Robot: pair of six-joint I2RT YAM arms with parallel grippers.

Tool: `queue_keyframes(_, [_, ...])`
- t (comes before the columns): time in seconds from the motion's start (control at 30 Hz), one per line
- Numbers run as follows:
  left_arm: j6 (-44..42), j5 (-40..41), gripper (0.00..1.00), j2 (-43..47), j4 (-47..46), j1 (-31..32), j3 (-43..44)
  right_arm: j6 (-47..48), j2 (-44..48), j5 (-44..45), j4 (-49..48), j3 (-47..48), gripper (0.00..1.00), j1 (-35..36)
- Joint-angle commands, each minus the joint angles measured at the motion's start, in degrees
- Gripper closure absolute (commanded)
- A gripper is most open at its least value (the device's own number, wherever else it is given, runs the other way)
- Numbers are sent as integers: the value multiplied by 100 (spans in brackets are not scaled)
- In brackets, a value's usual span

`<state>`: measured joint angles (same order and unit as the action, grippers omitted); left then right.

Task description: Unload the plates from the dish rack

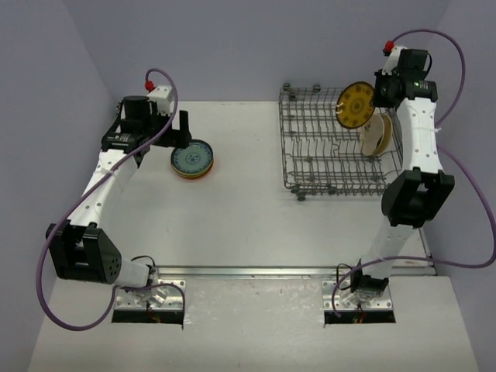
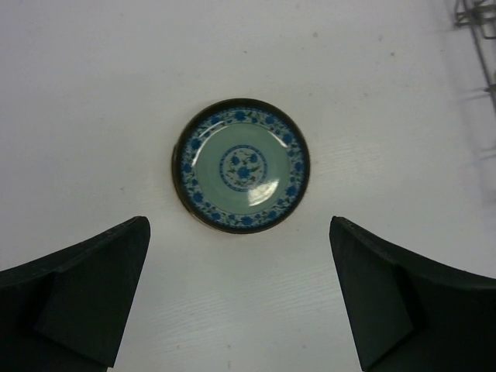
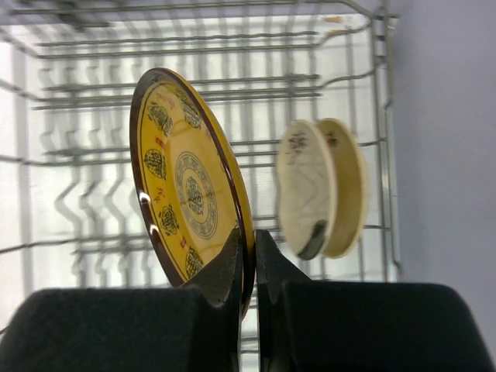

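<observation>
The grey wire dish rack (image 1: pixel 325 147) stands at the back right. My right gripper (image 1: pixel 375 97) is shut on the rim of a yellow patterned plate (image 1: pixel 355 105) and holds it upright above the rack; it also shows in the right wrist view (image 3: pixel 182 186). A tan plate (image 1: pixel 376 135) stands on edge in the rack's right end, and shows in the right wrist view (image 3: pixel 318 190). A stack of plates topped by a pale blue patterned plate (image 1: pixel 192 159) lies on the table at left, seen too in the left wrist view (image 2: pixel 242 166). My left gripper (image 1: pixel 182 128) hovers open beside it.
The table (image 1: pixel 248 225) is white, with purple walls at the back and sides. Purple cables loop from both arms. The rack's wire side (image 2: pixel 477 23) shows at the left wrist view's top right corner.
</observation>
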<state>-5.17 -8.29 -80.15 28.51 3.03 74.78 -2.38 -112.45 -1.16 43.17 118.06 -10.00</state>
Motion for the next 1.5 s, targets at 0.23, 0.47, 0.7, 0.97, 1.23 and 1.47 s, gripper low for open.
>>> queue_keyframes(0.23, [902,-3546,3,405,-575,23,55,-1166,2116,-2744,-1191,-2658,100,1393])
queue_keyframes(0.47, [940,-3870,9,352,-637,84,-338,-1389,2273,-3165,-1609,-3418,100,2527])
queue_keyframes(0.7, [659,-3803,21,125,-446,301,-397,-1353,2045,-3614,-1581,-3385,100,3095])
queue_keyframes(0.97, [110,-3485,34,-145,-116,780,-350,-1215,1729,-3637,-1386,-3136,100,3597])
queue_keyframes(1.23, [28,-3446,65,-167,-132,884,-453,-1200,1703,-3666,-1344,-2997,100,3716])
queue_keyframes(1.47, [48,-3578,100,-203,-140,878,-473,-1195,1665,-3491,-1269,-2959,87,3716])
